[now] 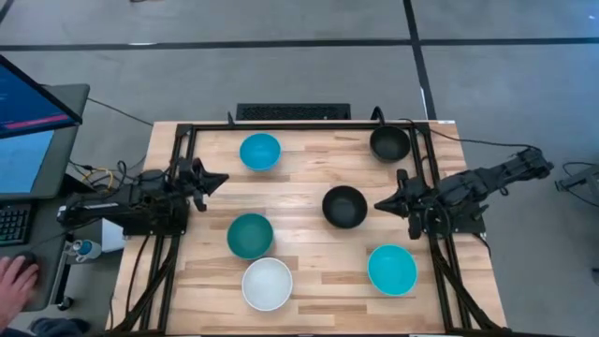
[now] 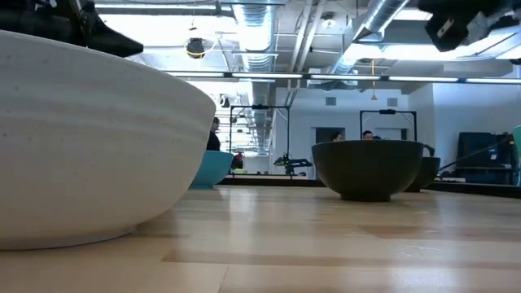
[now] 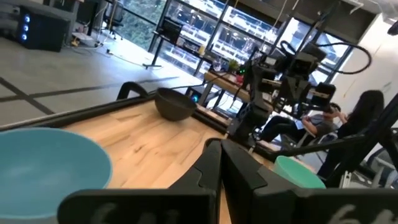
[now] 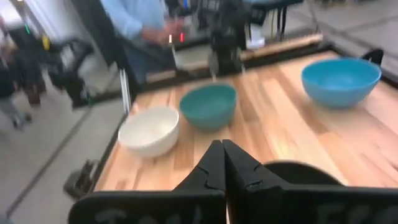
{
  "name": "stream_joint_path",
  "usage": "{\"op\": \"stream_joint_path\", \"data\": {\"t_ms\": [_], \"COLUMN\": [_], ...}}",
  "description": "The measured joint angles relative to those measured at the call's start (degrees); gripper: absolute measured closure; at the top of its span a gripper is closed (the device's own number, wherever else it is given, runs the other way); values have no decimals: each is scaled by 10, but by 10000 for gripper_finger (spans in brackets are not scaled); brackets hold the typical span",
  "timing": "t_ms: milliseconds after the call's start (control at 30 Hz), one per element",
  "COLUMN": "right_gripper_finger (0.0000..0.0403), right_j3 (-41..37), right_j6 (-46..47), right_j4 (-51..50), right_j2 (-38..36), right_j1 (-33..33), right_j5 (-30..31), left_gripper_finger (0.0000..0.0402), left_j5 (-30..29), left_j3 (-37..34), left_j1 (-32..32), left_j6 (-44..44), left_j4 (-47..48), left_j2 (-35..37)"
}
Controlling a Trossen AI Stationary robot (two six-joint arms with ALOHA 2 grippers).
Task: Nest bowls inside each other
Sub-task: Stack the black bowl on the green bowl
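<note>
Six bowls stand apart on their bases on the wooden table. One cyan bowl [image 1: 260, 151] and one black bowl [image 1: 389, 143] are toward the far edge. A second black bowl [image 1: 344, 206] is in the middle, and the dark teal bowl [image 1: 250, 235] lies left of it. The white bowl [image 1: 267, 284] and the second cyan bowl [image 1: 391, 270] are near the front edge. My left gripper [image 1: 221, 178] is shut and hovers at the table's left side, between the far cyan and teal bowls. My right gripper [image 1: 379, 204] is shut, just right of the middle black bowl [image 4: 305, 171].
A black metal frame [image 1: 299, 124] borders the table on its far, left and right sides. A monitor and a keyboard stand off the table's left, with a person's hand [image 1: 17, 279] beside them. People sit in the room beyond the table. Bare wood shows between the bowls.
</note>
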State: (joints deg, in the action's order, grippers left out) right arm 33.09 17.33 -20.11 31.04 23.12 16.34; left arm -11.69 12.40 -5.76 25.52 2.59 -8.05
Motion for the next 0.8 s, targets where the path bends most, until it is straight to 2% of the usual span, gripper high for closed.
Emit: {"op": "stream_joint_path", "data": {"t_ms": [200, 367, 567, 800], "right_gripper_finger": [374, 384, 394, 389], "right_j3": [128, 193, 221, 221], "right_j6": [70, 93, 208, 225], "right_j4": [-144, -224, -307, -370], "right_j2": [84, 142, 198, 275], "right_j1": [21, 39, 51, 14], "right_j5": [1, 0, 3, 5], "left_gripper_finger": [401, 401, 401, 401], "left_j5": [17, 24, 39, 34], "left_j3": [76, 140, 190, 244], "left_j1": [0, 0, 0, 0], "left_j6": [-40, -59, -76, -122], "left_j4": [15, 66, 81, 66], "left_j2": [-56, -119, -187, -230]}}
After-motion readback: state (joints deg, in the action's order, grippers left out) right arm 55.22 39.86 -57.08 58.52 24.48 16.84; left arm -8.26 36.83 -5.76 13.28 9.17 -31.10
